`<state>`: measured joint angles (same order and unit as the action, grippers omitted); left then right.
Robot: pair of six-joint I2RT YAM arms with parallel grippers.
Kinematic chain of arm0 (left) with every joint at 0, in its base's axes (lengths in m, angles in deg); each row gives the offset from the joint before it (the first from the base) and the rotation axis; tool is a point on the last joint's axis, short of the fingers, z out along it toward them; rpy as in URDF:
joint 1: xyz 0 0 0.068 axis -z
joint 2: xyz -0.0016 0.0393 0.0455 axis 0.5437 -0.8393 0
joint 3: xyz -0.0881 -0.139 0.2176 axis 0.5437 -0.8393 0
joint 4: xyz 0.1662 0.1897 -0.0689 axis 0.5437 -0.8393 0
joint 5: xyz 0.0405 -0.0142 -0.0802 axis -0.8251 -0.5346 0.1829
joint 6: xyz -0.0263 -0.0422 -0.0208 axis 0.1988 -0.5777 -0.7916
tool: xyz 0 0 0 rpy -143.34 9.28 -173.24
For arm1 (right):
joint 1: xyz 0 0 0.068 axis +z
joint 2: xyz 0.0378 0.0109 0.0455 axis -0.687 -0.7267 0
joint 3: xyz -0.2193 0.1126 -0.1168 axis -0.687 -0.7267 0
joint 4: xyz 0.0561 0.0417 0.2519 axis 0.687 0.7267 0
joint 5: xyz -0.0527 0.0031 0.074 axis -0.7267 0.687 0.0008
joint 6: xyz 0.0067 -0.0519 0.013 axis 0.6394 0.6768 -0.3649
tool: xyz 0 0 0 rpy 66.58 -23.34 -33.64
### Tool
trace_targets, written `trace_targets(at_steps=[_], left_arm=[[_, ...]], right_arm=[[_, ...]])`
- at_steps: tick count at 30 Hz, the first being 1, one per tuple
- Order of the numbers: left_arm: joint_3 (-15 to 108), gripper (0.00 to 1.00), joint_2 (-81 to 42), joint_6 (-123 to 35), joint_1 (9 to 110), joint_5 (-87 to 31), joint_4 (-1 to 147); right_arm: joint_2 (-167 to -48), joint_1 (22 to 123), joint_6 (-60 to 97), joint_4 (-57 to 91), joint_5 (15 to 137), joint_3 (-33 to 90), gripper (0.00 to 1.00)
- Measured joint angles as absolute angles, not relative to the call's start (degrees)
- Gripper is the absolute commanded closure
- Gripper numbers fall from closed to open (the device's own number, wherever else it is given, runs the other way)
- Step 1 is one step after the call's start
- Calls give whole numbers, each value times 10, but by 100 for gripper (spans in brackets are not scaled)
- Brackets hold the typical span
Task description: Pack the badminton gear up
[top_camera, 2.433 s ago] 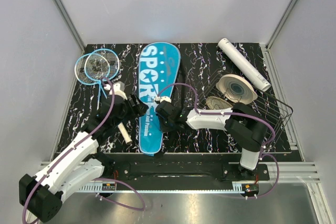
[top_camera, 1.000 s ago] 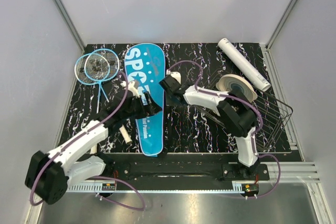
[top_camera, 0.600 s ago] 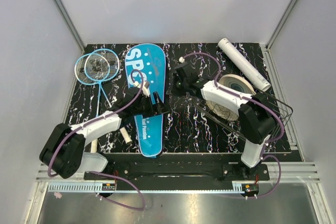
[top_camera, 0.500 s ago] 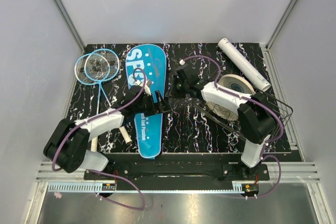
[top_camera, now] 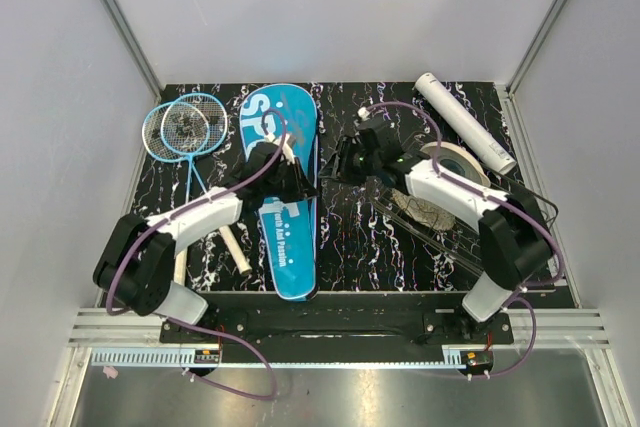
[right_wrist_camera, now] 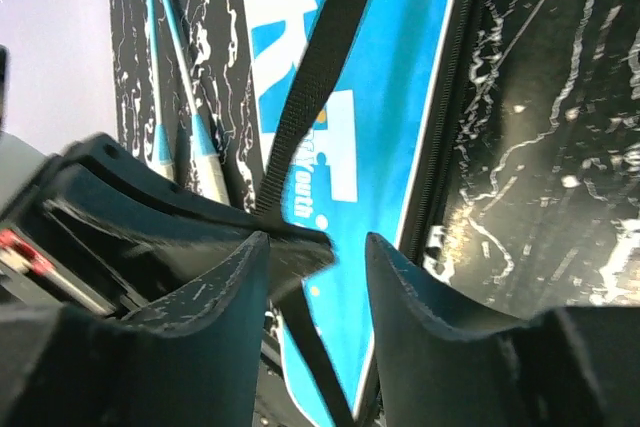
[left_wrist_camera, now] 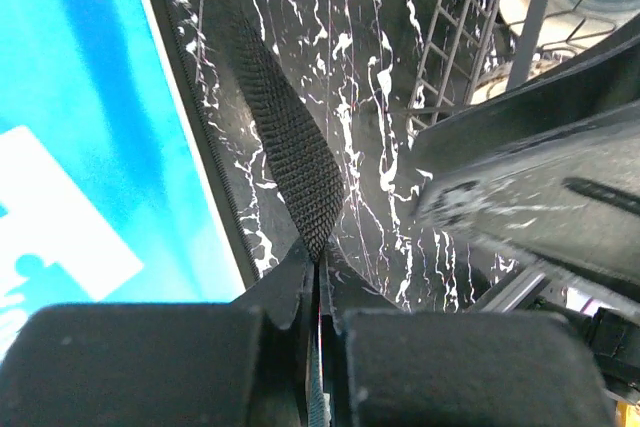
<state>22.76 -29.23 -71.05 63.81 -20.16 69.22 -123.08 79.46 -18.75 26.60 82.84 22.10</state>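
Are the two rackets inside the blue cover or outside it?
Outside. Both rackets lie on the table, left of the blue cover.

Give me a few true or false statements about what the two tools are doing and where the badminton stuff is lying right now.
1. The left tool is shut on the black strap. True.
2. The right tool grips the white tube. False: its jaws stand apart with nothing held, and the tube lies at the far right of the table.
3. The rackets are inside the blue cover. False: they lie on the table to the cover's left.
4. The wire basket is to the right of the cover. True.
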Motion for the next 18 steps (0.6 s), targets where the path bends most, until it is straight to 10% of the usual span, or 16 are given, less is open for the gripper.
trace_targets(at_steps=[5, 13, 18], left_arm=[[237, 100, -231, -697, 612, -207, 648], [267, 100, -149, -690, 590, -206, 600], [277, 100, -132, -690, 588, -205, 592]], right_arm=[[-1173, 767, -151, 265, 831, 186, 38], [-1195, 766, -128, 250, 834, 178, 66], [-1280, 763, -159, 208, 865, 182, 63]])
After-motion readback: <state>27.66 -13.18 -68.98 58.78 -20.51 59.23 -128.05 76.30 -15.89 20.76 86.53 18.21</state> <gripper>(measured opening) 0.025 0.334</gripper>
